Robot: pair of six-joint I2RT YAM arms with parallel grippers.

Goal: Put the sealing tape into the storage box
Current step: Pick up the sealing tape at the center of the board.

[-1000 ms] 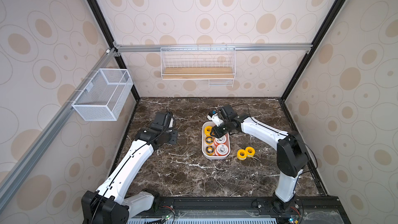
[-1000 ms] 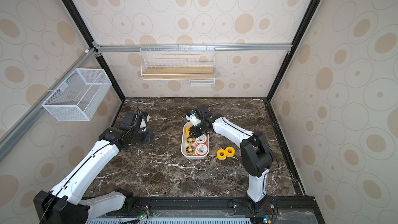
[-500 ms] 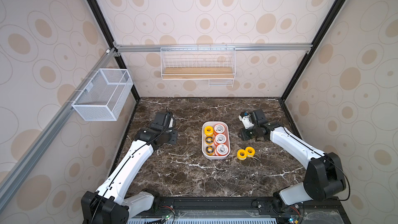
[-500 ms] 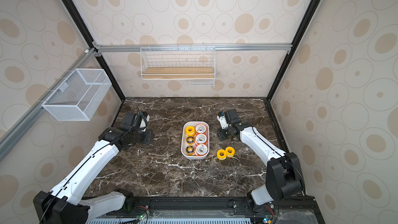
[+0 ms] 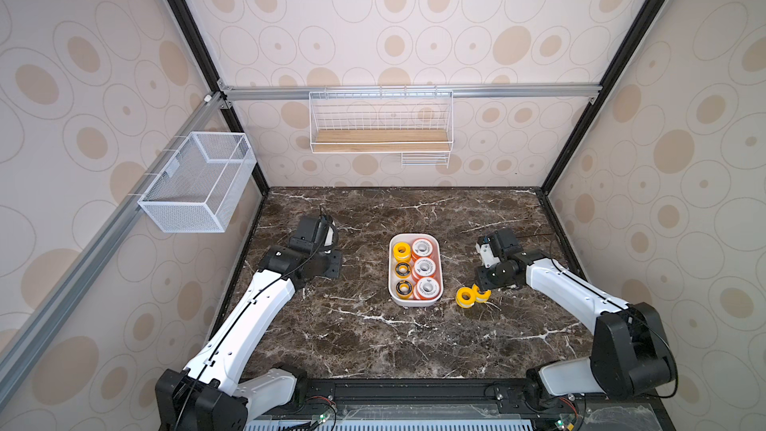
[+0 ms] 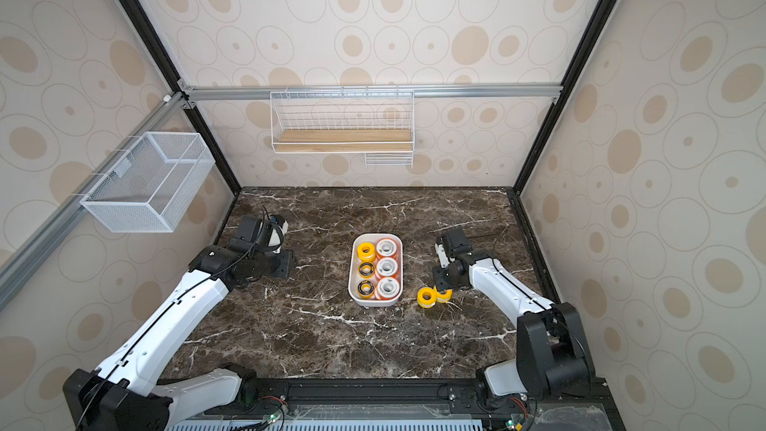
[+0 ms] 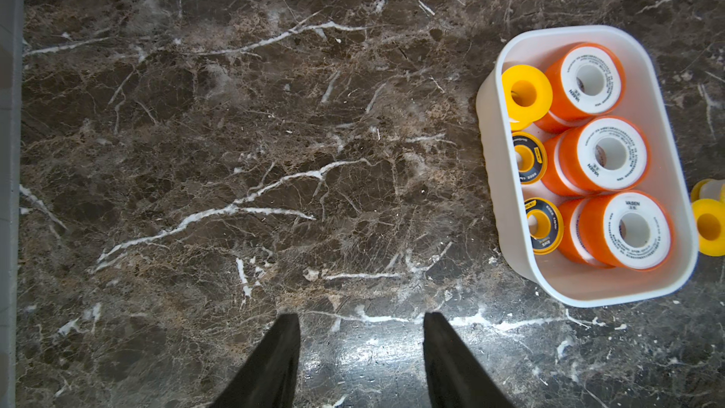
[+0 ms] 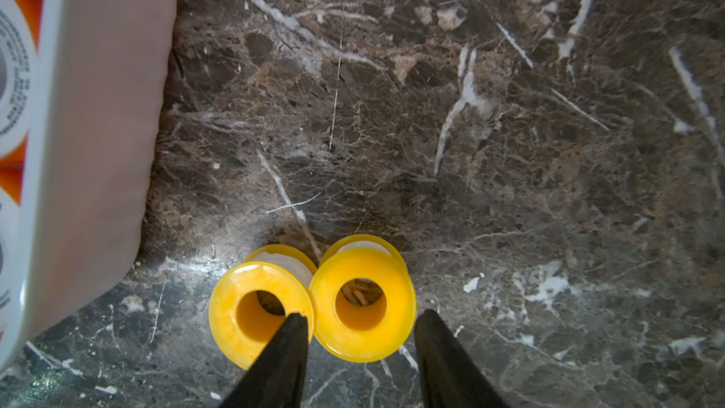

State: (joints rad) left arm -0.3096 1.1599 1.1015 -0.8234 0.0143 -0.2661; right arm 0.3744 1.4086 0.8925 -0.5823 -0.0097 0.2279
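with jaws apart, the right pincer hovers over one yellow spool on the bench beside the box, and should likely shift so one fingertip misses the touching twin.

Mid-frame on marble tabletop: white storage box, six sealing tape spools packed inside in two columns. Just right of box: two yellow spools, touching. Right gripper at their upper edge.

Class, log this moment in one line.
right hand: open at two yellow spools; left hand: open, empty; storage box: six spools showing
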